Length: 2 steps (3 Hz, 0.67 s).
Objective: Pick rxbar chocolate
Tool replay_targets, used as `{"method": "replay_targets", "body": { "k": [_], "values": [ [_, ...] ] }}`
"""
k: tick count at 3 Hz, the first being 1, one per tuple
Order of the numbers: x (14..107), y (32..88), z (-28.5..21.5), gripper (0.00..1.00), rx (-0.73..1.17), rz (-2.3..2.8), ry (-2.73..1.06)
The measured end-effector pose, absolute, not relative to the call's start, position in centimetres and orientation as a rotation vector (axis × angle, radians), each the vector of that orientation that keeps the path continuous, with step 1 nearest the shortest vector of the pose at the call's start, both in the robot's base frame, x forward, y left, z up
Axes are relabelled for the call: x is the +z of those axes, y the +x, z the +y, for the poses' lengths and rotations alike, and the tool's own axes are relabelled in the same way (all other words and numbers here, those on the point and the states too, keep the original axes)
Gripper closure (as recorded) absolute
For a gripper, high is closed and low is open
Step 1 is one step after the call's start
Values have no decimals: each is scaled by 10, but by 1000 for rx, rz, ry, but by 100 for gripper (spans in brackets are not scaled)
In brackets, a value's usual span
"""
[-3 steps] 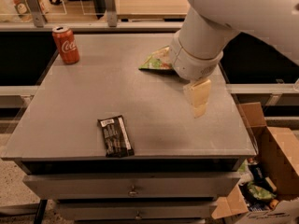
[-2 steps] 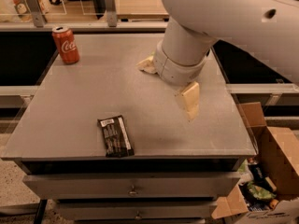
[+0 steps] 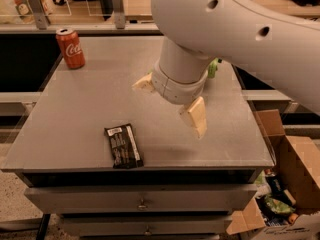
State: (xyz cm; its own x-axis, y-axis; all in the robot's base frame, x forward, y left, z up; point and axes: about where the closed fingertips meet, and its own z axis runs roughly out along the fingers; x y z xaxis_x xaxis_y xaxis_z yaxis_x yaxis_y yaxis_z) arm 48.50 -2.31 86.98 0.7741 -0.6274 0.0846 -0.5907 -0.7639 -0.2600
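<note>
The rxbar chocolate (image 3: 123, 145) lies flat near the front edge of the grey table (image 3: 90, 104), a dark glossy bar with a white label patch at its far end. My gripper (image 3: 170, 102) hangs above the table's middle, to the right of the bar and a little behind it, well apart from it. Its two cream fingers are spread wide, one at the left (image 3: 144, 83) and one at the right (image 3: 194, 116), with nothing between them. The big white arm fills the upper right.
A red-orange soda can (image 3: 70, 47) stands at the table's back left. A bit of a green snack bag (image 3: 214, 68) shows behind the arm. An open cardboard box (image 3: 280, 184) with items sits on the floor at the right. Drawers run below the tabletop.
The arm has swung left and forward over the table, toward the bar. It now covers most of the green bag. The gripper has turned so both fingers show, spread apart.
</note>
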Motion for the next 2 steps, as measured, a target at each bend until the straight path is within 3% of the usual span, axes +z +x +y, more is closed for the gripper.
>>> {"method": "replay_targets", "body": {
  "k": [2],
  "values": [
    [857,465,33,0,-211,430,-2909]
  ]
}}
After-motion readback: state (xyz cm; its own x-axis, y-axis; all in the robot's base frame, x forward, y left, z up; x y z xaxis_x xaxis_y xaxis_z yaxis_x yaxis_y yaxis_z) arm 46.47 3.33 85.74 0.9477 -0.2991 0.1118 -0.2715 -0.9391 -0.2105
